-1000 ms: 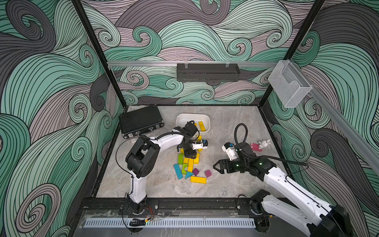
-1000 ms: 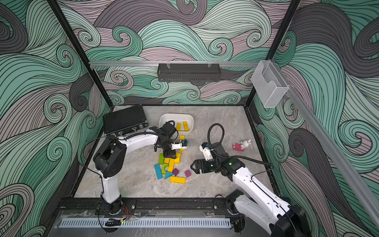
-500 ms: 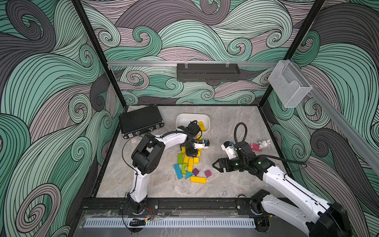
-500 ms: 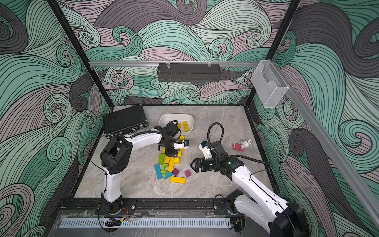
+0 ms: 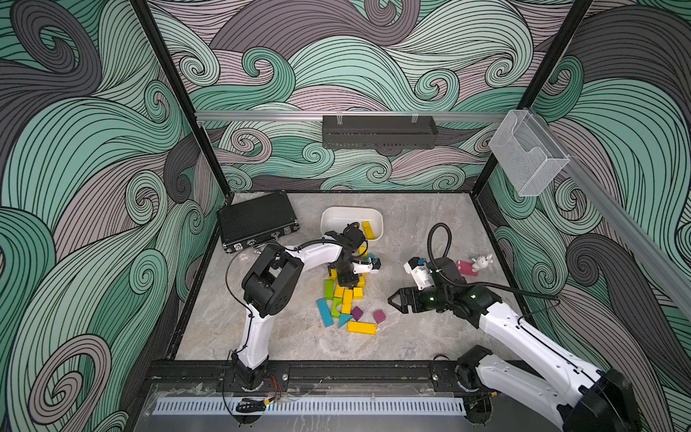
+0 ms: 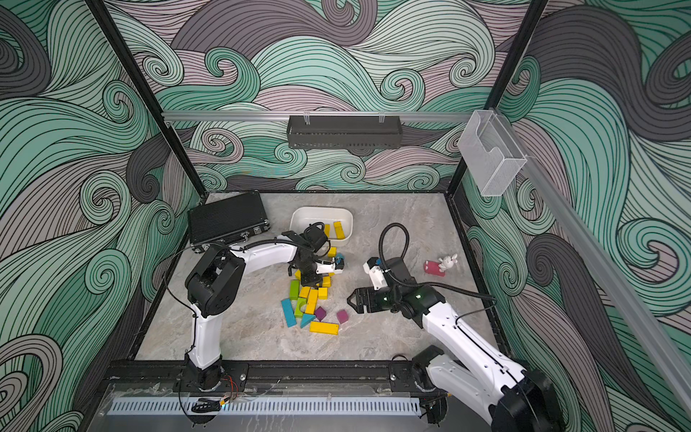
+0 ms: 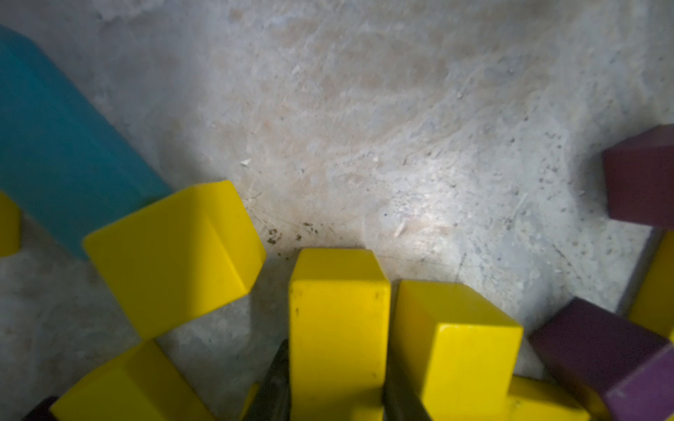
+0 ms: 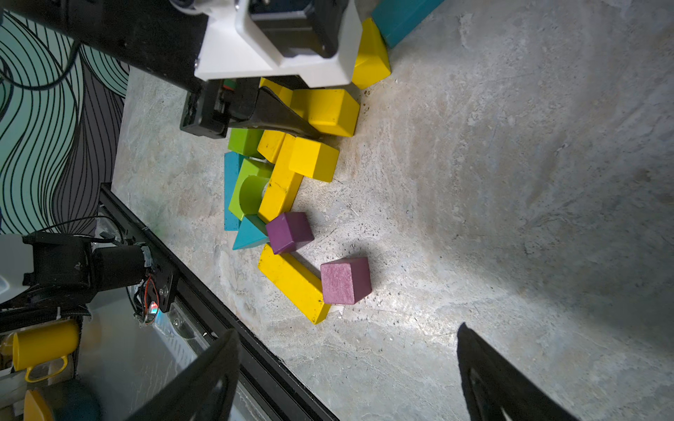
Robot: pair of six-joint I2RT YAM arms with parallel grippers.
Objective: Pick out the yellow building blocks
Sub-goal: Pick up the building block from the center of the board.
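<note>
The left gripper (image 7: 337, 379) clamps a yellow block (image 7: 339, 310) in the pile (image 5: 346, 303); at its three o'clock, the right gripper (image 5: 395, 300) hangs spread apart.

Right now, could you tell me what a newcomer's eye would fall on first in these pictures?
The bright heap of coloured blocks mid-table stands out, with the left gripper shut on a yellow block at its right edge. Behind it a white tray holds yellow blocks, and the right gripper hangs open beside the heap.
</note>
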